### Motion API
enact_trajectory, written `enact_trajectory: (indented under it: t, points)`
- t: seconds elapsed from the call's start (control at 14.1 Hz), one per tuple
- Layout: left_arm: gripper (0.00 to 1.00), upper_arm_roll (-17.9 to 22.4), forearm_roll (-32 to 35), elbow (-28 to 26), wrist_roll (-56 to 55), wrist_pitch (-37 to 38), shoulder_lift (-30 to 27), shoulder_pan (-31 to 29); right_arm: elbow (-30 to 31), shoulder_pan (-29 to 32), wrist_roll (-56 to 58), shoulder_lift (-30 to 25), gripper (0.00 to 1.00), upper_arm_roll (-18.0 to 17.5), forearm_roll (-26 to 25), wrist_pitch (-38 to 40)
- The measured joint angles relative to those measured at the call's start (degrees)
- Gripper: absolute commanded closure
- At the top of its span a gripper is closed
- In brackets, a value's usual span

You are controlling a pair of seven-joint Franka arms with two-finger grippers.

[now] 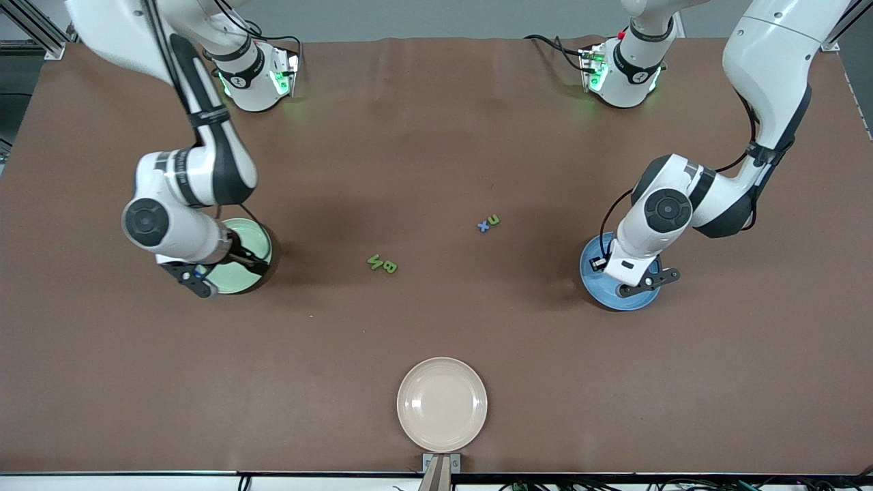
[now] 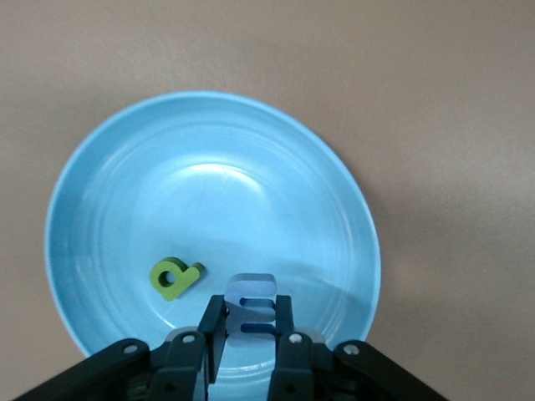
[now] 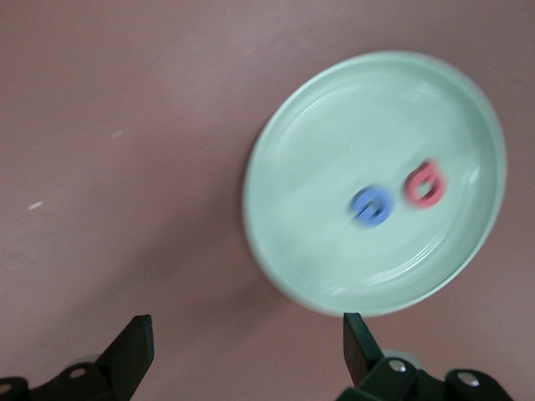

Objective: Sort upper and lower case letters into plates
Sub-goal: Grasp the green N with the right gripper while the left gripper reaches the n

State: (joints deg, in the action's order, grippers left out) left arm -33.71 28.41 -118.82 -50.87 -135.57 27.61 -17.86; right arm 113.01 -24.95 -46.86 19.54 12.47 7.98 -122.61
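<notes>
My left gripper (image 2: pixel 250 322) is shut on a pale blue letter E (image 2: pixel 251 302), held just over the blue plate (image 2: pixel 209 150), where a green letter (image 2: pixel 175 278) lies. In the front view that left gripper (image 1: pixel 644 279) hangs over the blue plate (image 1: pixel 600 290). My right gripper (image 3: pixel 247 342) is open and empty beside the rim of the mint green plate (image 3: pixel 334 142), which holds a blue letter (image 3: pixel 371 205) and a red letter (image 3: pixel 425 185). On the table between the plates lie two green letters (image 1: pixel 382 264), a blue letter (image 1: pixel 483 226) and a green letter (image 1: pixel 493 219).
A cream-beige plate (image 1: pixel 442 404) stands near the table's front edge, nearer to the front camera than the loose letters. The right arm's hand (image 1: pixel 198 276) covers part of the mint green plate (image 1: pixel 247 271).
</notes>
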Motion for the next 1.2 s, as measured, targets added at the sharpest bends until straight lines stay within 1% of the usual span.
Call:
enact_trajectory:
  t: [0.21, 0.42, 0.5, 0.57, 0.64, 0.71, 0.85, 0.92, 1.06, 1.2]
  points:
    - [0.89, 0.01, 2.11, -1.84, 0.0, -2.45, 1.16, -1.14, -4.93, -7.44, -12.49, 4.14, 0.0, -0.29, 1.36, -0.72]
    - [0.84, -0.01, 2.28, -2.57, 0.01, -2.72, 1.48, -1.32, -10.95, -11.17, -20.8, 11.04, 0.0, -0.34, 2.59, -3.22]
    - [0.78, -0.01, 2.32, -2.75, 0.01, -2.72, 1.5, -1.39, -12.14, -11.88, -22.75, 13.04, 0.01, -0.35, 3.68, -4.95]
    - [0.68, -0.01, 2.51, -2.9, 0.01, -2.72, 1.53, -1.49, -12.85, -12.47, -24.4, 14.73, 0.02, -0.34, 4.61, -6.94]
    - [0.51, -0.01, 2.86, -3.0, 0.01, -2.72, 1.58, -1.62, -13.26, -13.05, -26.37, 16.12, 0.02, -0.34, 5.02, -8.93]
    - [0.21, -0.01, 3.03, -3.04, 0.01, -2.72, 1.59, -1.72, -13.51, -13.61, -28.34, 17.21, 0.03, -0.34, 5.24, -10.5]
    - [0.05, -0.03, 3.14, -2.99, 0.01, -2.82, 1.56, -1.82, -13.7, -15.02, -31.31, 18.55, 0.03, -0.35, 5.37, -12.07]
    - [0.0, -0.15, 3.15, -2.91, 0.0, -2.82, 1.41, -1.86, -13.73, -15.83, -32.51, 18.85, 0.03, -0.36, 5.38, -12.3]
    - [0.0, -1.3, 3.15, -2.73, -0.07, -2.71, 0.79, -2.02, -13.72, -17.59, -34.43, 18.99, 0.04, -0.36, 5.4, -12.51]
    - [0.0, -3.55, 3.15, -2.61, -0.46, -2.43, 0.29, -2.03, -13.29, -18.99, -35.74, 19.12, 0.05, -0.36, 5.41, -13.14]
